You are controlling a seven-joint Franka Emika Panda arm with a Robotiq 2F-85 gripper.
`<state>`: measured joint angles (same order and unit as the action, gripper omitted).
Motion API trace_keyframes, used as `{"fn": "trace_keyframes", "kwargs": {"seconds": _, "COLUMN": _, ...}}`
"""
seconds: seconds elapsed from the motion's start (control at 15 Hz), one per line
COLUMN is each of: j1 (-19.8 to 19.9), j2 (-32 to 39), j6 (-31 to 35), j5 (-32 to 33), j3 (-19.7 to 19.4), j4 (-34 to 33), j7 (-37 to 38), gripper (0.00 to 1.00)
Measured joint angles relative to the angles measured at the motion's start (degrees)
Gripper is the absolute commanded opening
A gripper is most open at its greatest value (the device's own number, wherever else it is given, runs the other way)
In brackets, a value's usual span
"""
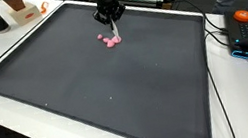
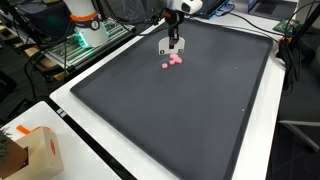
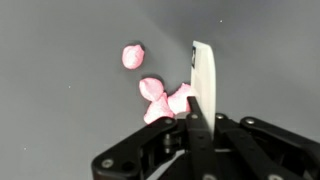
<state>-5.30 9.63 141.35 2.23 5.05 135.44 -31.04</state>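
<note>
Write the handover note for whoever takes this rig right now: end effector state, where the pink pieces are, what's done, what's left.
End effector: low over the far part of the dark grey mat, right at the small pink soft-looking lumps. The wrist view shows a flat white scraper-like blade beside the lumps; the black gripper is shut on it.
Pink lumps: all lying on the mat, a close cluster plus one separate lump slightly apart.
Done: the end effector is positioned at the cluster.
Left: no lump is visibly lifted yet; the lumps appear ungrasped, so any pick-up is probably outstanding.
Nearby: an orange and white cardboard box stands off the mat, on the white table.
</note>
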Motion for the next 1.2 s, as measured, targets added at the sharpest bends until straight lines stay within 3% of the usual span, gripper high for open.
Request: {"fn": "trace_keyframes", "kwargs": {"seconds": 1.2, "j1": 1.7, "j2": 3.6, "j6": 8.3, "j5": 0.6, "j3": 2.9, "j4": -0.1, "j7": -6.6, "gripper": 0.01}}
